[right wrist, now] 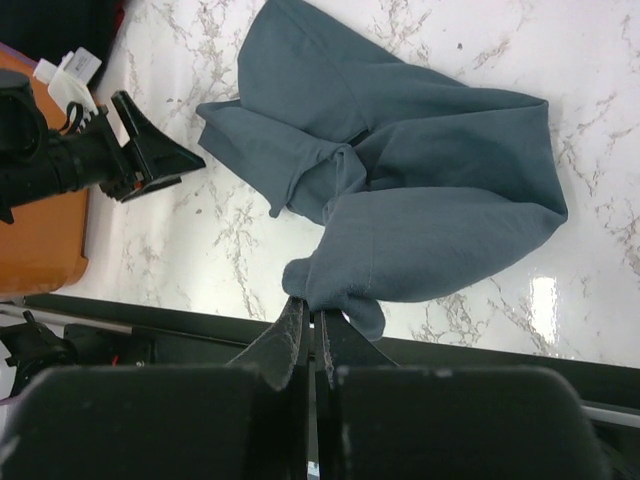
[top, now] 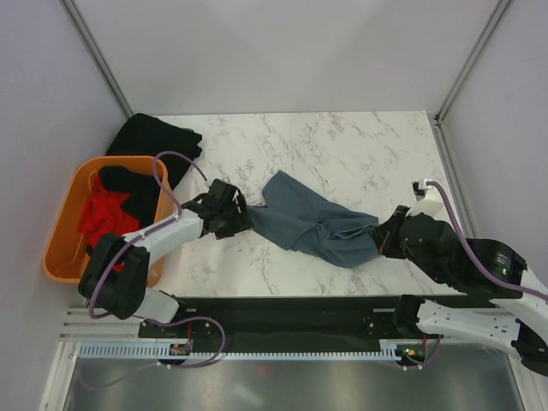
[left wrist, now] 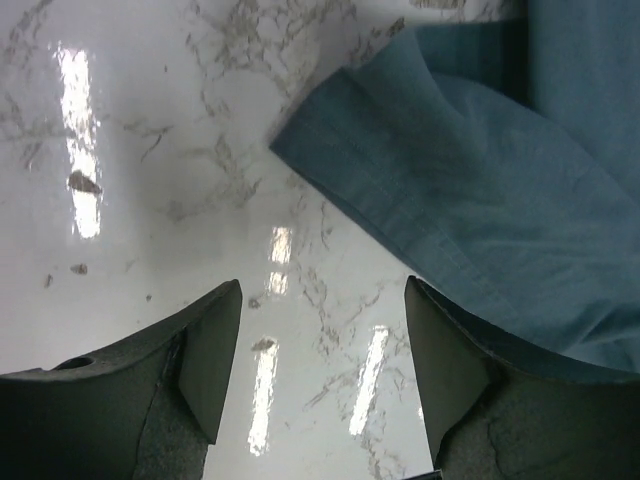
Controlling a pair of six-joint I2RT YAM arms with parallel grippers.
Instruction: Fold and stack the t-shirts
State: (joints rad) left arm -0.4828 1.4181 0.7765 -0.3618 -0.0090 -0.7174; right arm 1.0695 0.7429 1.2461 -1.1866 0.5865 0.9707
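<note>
Slate blue-grey t-shirt [top: 312, 224]: soft matte woven cloth, crumpled and partly doubled over itself, with deep folds and a stitched hem along one edge; it lies on the middle of the table, between the two grippers.
Table [top: 342, 145]: glossy white marble pattern with grey veins; lamp glare shows on it.
Left gripper [left wrist: 322, 300]: jaws spread apart over bare marble, holding nothing; dark, wedge-shaped fingers with a rough finish.
Shirt to left gripper: the hemmed corner lies just ahead of the opening and runs down beside one finger; no cloth sits between the jaws.
Right gripper [right wrist: 312, 320]: black fingers pinched together on a bunched tip of the shirt at its near edge.
Shirt to right gripper: the cloth fans out from the pinch, away across the marble.
Orange basket [top: 64, 231]: smooth plastic with rounded corners, at the table's left edge.
Red t-shirt [top: 103, 218]: rumpled inside the basket, beside black cloth [top: 128, 184].
Black heap [top: 154, 137]: soft dark fabric on the table behind the basket.
</note>
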